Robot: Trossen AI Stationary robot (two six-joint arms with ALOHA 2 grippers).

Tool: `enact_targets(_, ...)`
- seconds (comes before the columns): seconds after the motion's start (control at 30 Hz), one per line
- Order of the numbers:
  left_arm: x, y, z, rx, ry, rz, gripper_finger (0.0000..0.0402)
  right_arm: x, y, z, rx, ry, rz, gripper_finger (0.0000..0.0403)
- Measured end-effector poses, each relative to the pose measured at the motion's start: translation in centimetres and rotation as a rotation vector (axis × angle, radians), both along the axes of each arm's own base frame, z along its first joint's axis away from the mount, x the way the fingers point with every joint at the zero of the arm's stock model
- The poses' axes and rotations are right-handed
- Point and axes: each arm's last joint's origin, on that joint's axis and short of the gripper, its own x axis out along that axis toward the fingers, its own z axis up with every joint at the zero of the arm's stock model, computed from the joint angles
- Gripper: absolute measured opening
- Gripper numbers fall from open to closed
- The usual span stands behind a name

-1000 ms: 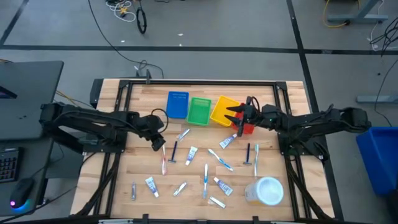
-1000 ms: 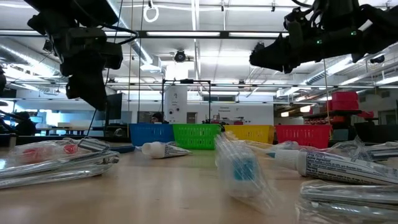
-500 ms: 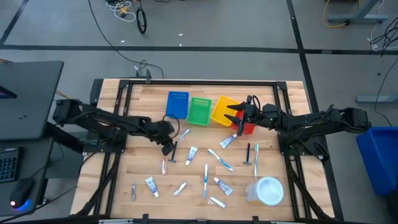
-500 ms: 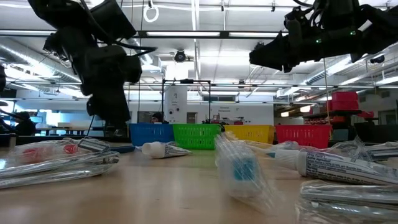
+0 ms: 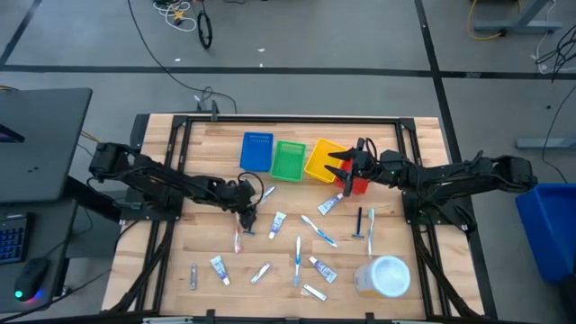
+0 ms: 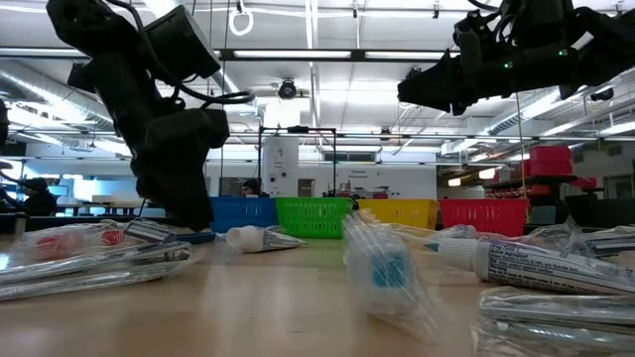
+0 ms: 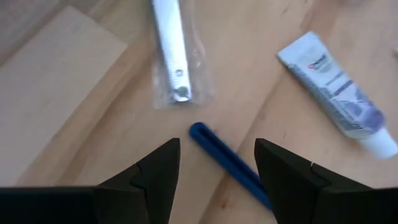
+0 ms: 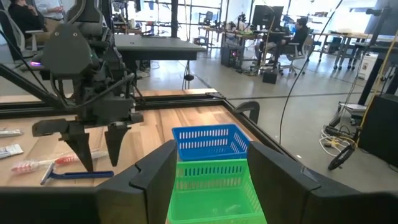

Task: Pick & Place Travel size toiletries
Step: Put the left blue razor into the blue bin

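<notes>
Left gripper [image 7: 216, 163] fingers apart, straddling blue razor [image 7: 227, 163] handle, its long axis crossing the gap diagonally.

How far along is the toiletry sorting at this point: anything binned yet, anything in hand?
Nothing looks binned: the blue basket and green basket show no items, and the toiletries lie scattered on the table. In hand: nothing yet; the left end effector is open, straddling the blue razor. The right end effector hangs open over the yellow basket. The rest, including the toothpaste tube, remains.
</notes>
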Motion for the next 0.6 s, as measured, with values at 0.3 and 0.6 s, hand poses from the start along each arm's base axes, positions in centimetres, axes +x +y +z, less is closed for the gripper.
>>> enact_targets(0.3,0.1,-1.0,0.2,0.057,-0.035,0.006,0.0217,0.0,0.0,0.0,0.0,0.0,0.0,0.0201)
enact_targets(0.6,0.5,-2.0,-1.9,0.114,0.022,0.0,0.0217,0.0,0.0,0.0,0.0,-0.001,0.0,0.0205)
